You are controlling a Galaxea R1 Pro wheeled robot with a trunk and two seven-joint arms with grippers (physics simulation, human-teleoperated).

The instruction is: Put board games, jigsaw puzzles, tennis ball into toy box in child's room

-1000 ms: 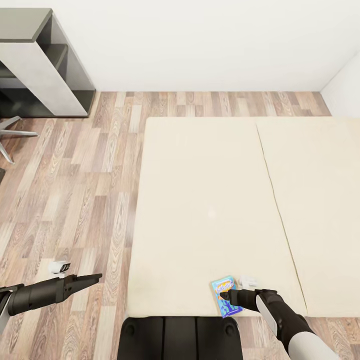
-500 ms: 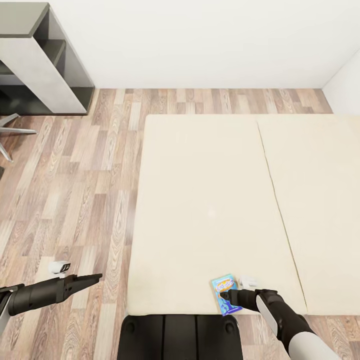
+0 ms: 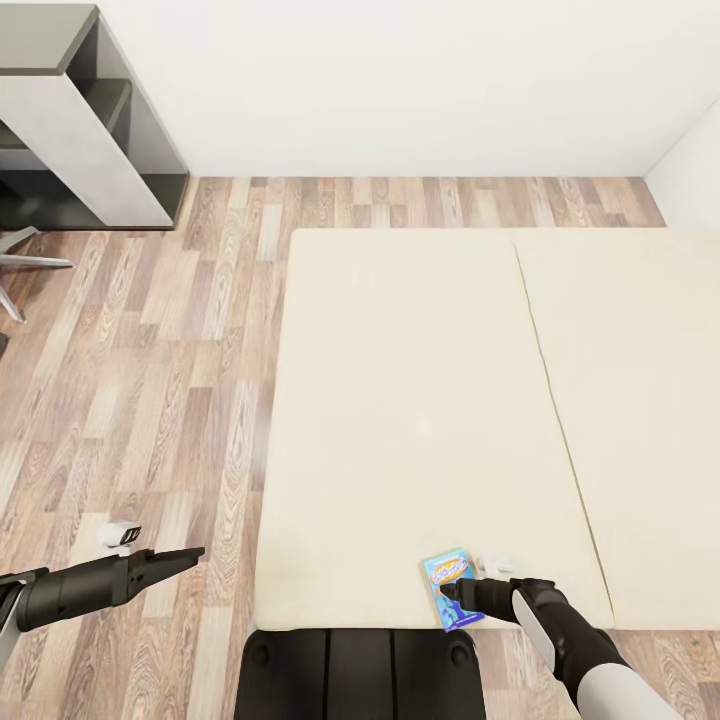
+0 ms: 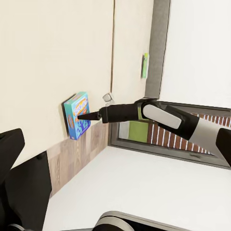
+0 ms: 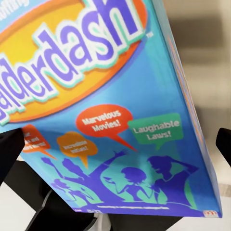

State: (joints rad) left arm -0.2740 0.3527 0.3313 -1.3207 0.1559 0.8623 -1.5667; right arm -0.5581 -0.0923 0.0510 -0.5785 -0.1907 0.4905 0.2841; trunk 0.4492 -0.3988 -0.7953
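Parts of the scene are cut off or hard for us to read: the right arm leaves the head view at the lower corner, and the left arm is cut at the left border. A second board game, green (image 4: 144,65), we see only as a thin strip near the dark frame at the far end of the bed, in the left wrist view. The right gripper (image 3: 447,590) reaches over the blue board game, which lies flat on the bed (image 3: 400,400) close to its near edge. In the right wrist view the two dark fingers (image 5: 9,147) stand wide apart, one at each side of the printed lid, and they do not close on anything; we cannot tell whether they touch the box. The left gripper (image 3: 192,552) hangs over the wood floor (image 3: 150,380), beside the bed; its fingers stand wide apart and hold nothing. The small white and black thing (image 3: 121,534) near it is its own wrist camera. Most of the mattress is bare, and the floor between the bed and the dark shelf unit (image 3: 90,130) is open.
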